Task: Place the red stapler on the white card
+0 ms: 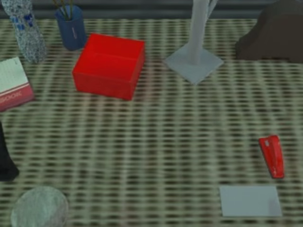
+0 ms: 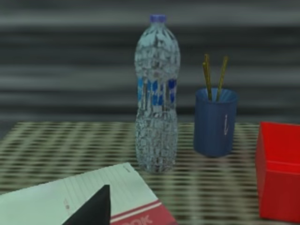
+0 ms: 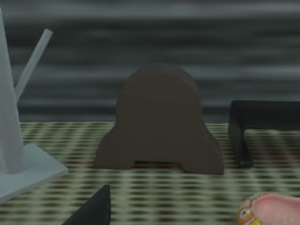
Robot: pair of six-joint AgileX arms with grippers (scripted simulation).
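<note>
Woven mat table (image 1: 156,142), pretty cluttered along the back. Red stapler (image 1: 272,156) lies flat on the right side, just above the white card (image 1: 250,200), not touching it, so nothing's placed yet. Left arm is parked at the left edge, right arm is out of the top view; can't tell either hand's fingers. The right one looks closest for the grab.

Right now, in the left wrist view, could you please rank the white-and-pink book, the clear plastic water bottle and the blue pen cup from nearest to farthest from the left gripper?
1. White-and-pink book, lying flat right by the left gripper.
2. Clear plastic water bottle, standing upright just beyond the book.
3. Blue pen cup, set farther back, beside the bottle.
</note>
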